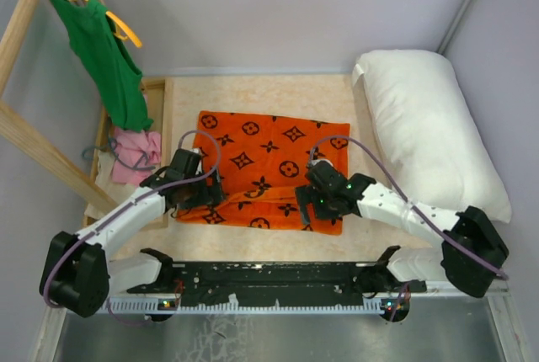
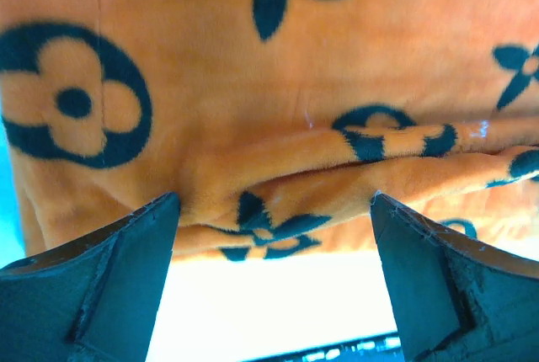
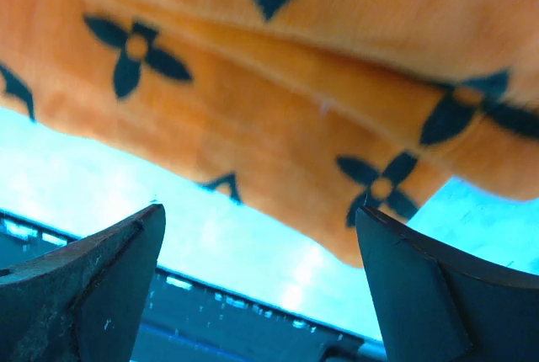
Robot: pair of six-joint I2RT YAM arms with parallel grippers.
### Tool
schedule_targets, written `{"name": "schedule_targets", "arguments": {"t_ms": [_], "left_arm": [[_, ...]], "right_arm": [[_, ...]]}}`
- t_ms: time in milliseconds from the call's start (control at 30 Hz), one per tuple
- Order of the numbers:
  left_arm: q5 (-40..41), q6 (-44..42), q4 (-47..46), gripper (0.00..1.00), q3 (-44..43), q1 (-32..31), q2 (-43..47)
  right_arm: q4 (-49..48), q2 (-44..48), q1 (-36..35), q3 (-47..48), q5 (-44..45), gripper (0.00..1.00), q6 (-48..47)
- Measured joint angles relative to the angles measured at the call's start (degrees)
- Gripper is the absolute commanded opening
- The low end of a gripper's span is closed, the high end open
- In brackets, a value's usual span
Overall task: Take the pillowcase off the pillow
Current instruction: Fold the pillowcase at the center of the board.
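Pillowcase (image 1: 269,156), one orange cover with black motifs, lay flat mid-table (image 1: 253,97), its near edge folded over, well apart from the one white pillow (image 1: 429,126) at the right. Two pincers, the left gripper (image 1: 195,189) and the right gripper (image 1: 313,198), hung released at that near edge, grasping nothing. One green tank top (image 1: 109,63) and one pink cloth (image 1: 135,156) were at the left.

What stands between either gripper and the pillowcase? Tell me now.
Nothing visible. The left gripper and right gripper both hang open at the near folded edge of the pillowcase, no object between.
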State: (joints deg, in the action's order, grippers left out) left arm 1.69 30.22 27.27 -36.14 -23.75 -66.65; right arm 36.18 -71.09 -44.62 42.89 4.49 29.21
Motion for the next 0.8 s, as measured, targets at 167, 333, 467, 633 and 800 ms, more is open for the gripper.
{"name": "schedule_targets", "arguments": {"t_ms": [167,333,467,633,800], "left_arm": [[-7.0,3.9,4.3,1.00,1.7,0.0,4.6],[-7.3,6.0,10.8,0.99,-1.7,0.0,8.9],[-1.3,4.3,10.8,1.00,-8.5,0.0,7.0],[2.4,2.9,5.8,0.99,-18.3,0.3,-8.4],[1.6,2.5,1.6,0.99,-18.4,0.3,-19.4]], "right_arm": [[4.7,6.5,-7.0,-1.4,-0.1,0.92,3.9],[6.8,14.0,-10.0,-0.1,6.4,0.99,5.9],[4.4,13.2,-8.4,4.3,13.8,0.99,4.0],[-2.5,-2.9,-1.6,12.4,17.1,0.99,2.4],[-5.8,-18.9,0.0,15.4,18.0,0.97,1.7]]}}
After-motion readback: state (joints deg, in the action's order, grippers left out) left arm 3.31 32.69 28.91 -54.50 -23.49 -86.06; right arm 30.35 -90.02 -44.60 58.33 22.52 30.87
